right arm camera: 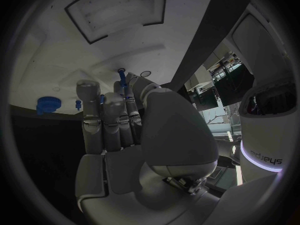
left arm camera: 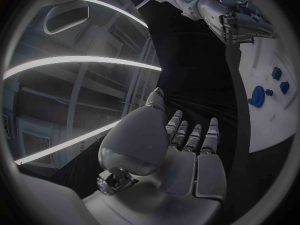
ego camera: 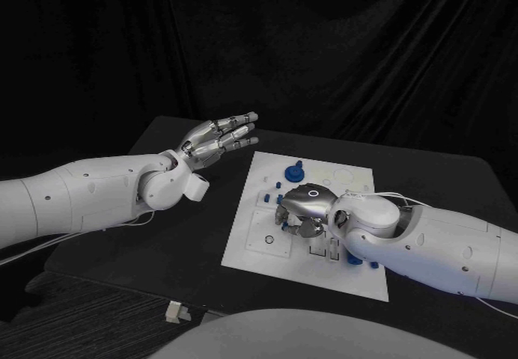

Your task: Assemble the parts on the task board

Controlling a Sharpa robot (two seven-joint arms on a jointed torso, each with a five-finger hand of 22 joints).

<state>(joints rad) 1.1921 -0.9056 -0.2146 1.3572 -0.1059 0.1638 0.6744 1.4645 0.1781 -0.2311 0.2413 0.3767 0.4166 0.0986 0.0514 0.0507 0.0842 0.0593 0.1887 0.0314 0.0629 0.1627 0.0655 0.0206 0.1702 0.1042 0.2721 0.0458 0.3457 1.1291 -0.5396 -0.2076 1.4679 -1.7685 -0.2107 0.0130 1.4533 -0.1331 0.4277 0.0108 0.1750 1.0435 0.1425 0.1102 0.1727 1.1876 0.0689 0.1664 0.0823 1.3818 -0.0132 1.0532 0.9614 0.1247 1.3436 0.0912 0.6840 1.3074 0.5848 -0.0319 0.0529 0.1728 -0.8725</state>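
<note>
The white task board lies in the middle of the black table. My right hand is down over the board's centre, fingers pointing at the plate. In the right wrist view a thin blue peg stands at its fingertips, apparently pinched between thumb and finger. A round blue gear stands near the board's far edge, with small blue parts beside the hand. My left hand hangs raised to the left of the board, fingers straight and apart, holding nothing.
More blue parts lie on the board under my right forearm. The left wrist view shows the left hand, the board, the gear and my right hand. Bare black table surrounds the board.
</note>
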